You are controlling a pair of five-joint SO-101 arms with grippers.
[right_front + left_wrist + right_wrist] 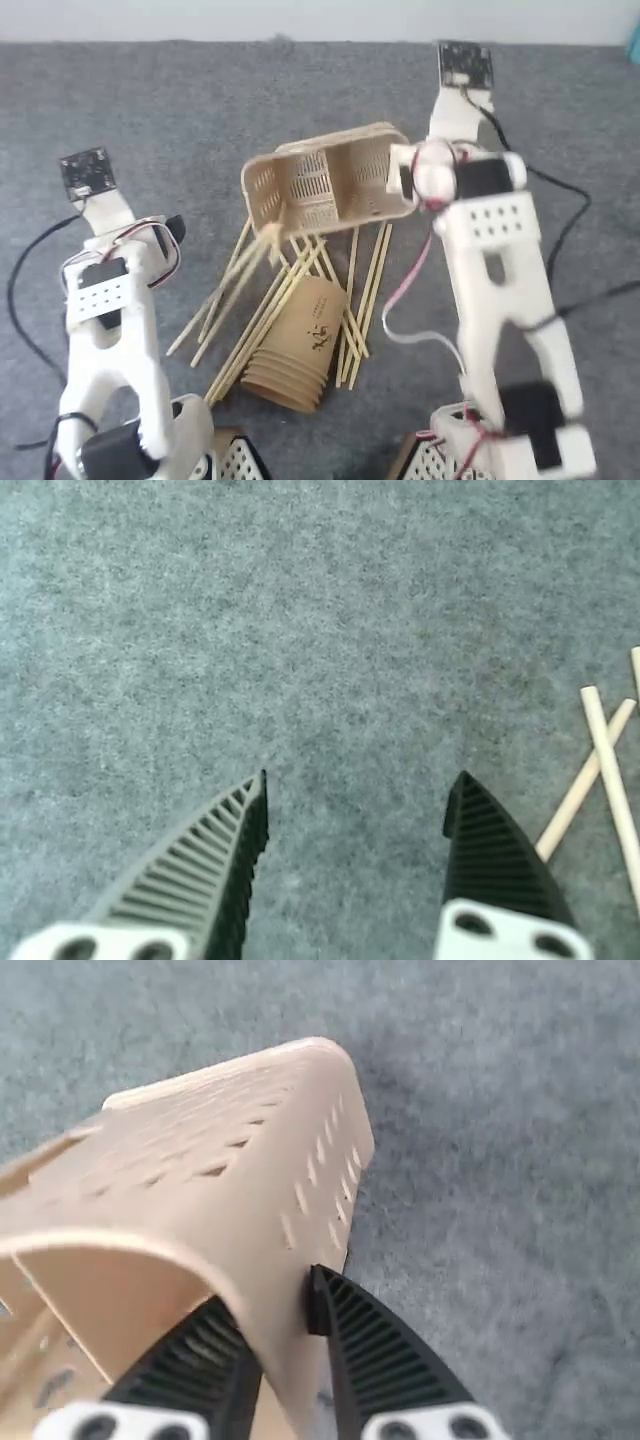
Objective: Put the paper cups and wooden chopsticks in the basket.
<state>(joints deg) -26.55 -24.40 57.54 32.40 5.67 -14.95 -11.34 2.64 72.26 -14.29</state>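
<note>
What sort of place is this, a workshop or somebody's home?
Probably a small robotics test bench: the white left arm and right arm stand on a grey carpet-like surface, with a tipped basket, nested paper cups and wooden chopsticks as practice items.

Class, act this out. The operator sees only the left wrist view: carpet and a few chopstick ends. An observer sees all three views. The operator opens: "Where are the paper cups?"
Observer: The paper cups are one stack, lying on its side on the scattered chopsticks.
Operator: And the basket, is it ready to load?
Observer: No. The basket is tipped on its side beyond the chopsticks.
Operator: Is anything holding it?
Observer: Yes, the right gripper is shut on the basket's wall.
</note>
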